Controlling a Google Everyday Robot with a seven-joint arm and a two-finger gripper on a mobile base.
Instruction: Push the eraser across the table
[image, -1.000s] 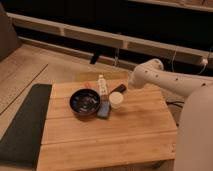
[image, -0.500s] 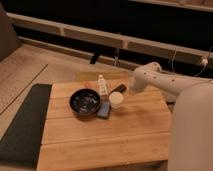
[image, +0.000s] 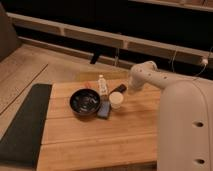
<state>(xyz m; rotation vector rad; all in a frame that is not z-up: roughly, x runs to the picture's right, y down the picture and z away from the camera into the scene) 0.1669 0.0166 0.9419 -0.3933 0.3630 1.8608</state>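
Observation:
The table (image: 115, 135) is low, with a light bamboo-plank top. A small blue rectangular block, likely the eraser (image: 104, 109), lies flat near the table's middle, between a dark bowl (image: 85, 102) and a white cup (image: 116, 100). My gripper (image: 119, 89) is the pale tip of the white arm (image: 145, 76). It sits low over the table's far side, just behind the cup and right of a small white bottle (image: 102, 85). It is a short way behind the eraser and not touching it.
A dark grey mat (image: 22, 125) lies along the table's left side. My white arm and body (image: 187, 125) fill the right side of the view and hide the table's right end. A low ledge (image: 100, 37) runs behind the table.
My arm's elbow and body have shifted a little to the left and lower in view. The gripper stays close behind the cup. The eraser, bowl, cup and bottle have not moved.

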